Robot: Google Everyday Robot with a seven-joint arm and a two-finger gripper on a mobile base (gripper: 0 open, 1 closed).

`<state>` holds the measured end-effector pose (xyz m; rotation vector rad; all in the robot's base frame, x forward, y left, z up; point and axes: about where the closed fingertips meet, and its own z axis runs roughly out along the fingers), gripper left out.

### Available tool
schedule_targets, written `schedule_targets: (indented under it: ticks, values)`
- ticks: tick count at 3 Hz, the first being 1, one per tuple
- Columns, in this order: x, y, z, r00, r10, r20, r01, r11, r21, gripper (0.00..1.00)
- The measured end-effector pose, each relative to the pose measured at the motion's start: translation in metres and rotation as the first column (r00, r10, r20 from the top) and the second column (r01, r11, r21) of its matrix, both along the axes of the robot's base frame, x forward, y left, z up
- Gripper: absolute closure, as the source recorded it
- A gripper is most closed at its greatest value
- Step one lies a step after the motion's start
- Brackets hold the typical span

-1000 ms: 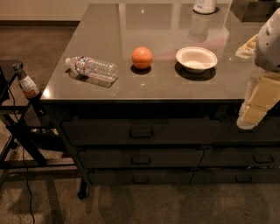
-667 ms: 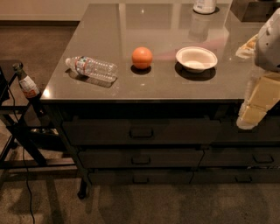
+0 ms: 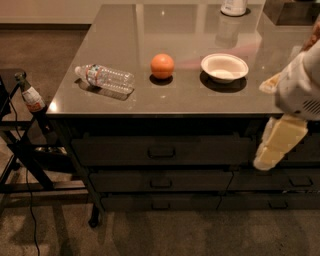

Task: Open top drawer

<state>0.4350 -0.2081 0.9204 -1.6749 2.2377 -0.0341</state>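
Observation:
The top drawer (image 3: 161, 151) is the wide dark front just under the grey tabletop (image 3: 130, 35), with a small rectangular pull handle (image 3: 161, 152) at its middle. It sits flush with the cabinet, closed. My gripper (image 3: 274, 147) hangs at the right edge of the view on its white arm. Its cream tip is in front of the drawer's right end, well right of the handle. It holds nothing that I can see.
On the tabletop lie a clear plastic bottle (image 3: 105, 78), an orange (image 3: 162, 66) and a white bowl (image 3: 224, 67), with a white container (image 3: 233, 6) at the back. Two shorter drawers (image 3: 161, 181) sit below. A black stand (image 3: 22, 145) with a cable is at left.

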Motion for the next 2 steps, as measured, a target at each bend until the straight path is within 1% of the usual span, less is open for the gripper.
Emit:
schedule_targets:
  ticks: [1, 2]
  values:
    - [0.0054, 0.0060, -0.0484, 0.9996, -0.019, -0.019, 0.020, 1.000, 0.009, 0.00]
    - [0.0053, 0.0061, -0.0486, 0.9996, -0.019, -0.019, 0.020, 1.000, 0.009, 0.00]
